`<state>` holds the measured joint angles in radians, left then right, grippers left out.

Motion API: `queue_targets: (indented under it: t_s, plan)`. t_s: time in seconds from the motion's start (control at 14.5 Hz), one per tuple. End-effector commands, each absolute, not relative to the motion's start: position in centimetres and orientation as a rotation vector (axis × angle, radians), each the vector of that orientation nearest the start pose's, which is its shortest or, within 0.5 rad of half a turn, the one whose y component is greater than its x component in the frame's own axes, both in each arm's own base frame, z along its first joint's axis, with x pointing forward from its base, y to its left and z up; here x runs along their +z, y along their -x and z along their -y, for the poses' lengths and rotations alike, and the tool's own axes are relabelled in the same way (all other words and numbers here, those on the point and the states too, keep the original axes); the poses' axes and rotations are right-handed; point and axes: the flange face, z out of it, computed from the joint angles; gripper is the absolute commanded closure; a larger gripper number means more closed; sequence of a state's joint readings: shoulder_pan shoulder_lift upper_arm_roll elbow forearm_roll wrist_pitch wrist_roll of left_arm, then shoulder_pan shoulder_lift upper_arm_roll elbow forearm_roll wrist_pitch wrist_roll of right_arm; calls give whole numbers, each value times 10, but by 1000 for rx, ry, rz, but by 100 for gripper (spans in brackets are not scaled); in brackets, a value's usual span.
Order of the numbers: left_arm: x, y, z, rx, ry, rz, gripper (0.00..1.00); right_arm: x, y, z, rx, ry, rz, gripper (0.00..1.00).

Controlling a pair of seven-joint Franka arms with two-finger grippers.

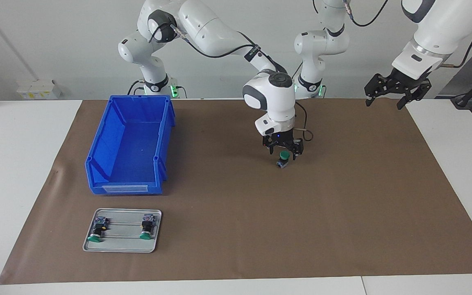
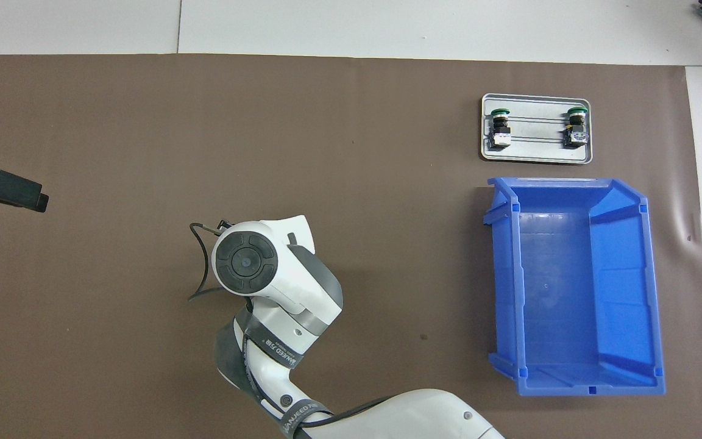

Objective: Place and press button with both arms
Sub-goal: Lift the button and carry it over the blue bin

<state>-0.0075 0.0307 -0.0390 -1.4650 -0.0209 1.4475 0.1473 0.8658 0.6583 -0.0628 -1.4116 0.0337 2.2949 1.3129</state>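
With its fingers apart above the button (image 1: pixel 284 157) standing mid-bench, the right end effector (image 1: pixel 283 150) is best lowered to it and closed, while the left end effector (image 1: pixel 395 91), also apart, is held waiting over the bench's edge.

High facing camera across the table, steep overhead camera above robots, both sharing brown mat (image 1: pixel 236 229).

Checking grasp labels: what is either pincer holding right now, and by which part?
Apparently nothing: the right pincer hangs open above the green-capped black push-button, fingers clear of its cap; the left pincer hangs open, empty.
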Motion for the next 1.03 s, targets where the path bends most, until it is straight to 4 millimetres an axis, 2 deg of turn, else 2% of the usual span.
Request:
queue_targets:
  t_s: [0.0,0.48,0.62,0.76,0.89,0.96]
  plan:
    - [646,-543,25,60,3130,-294,0,328,-505,-542,-185,2825,-789,0]
    - [646,-543,25,63,3130,-294,0,316,-501,-542,-188,2805,-808,0]
    - [646,-543,25,60,3130,-294,0,316,-501,-542,-192,2803,-806,6]
    - [646,-543,25,63,3130,-294,0,315,-498,-544,-184,2805,-798,17]
    - [645,-542,25,65,3130,-294,0,316,-498,-545,-185,2802,-797,34]
    - [646,-543,25,63,3130,-294,0,317,-498,-545,-188,2802,-793,56]
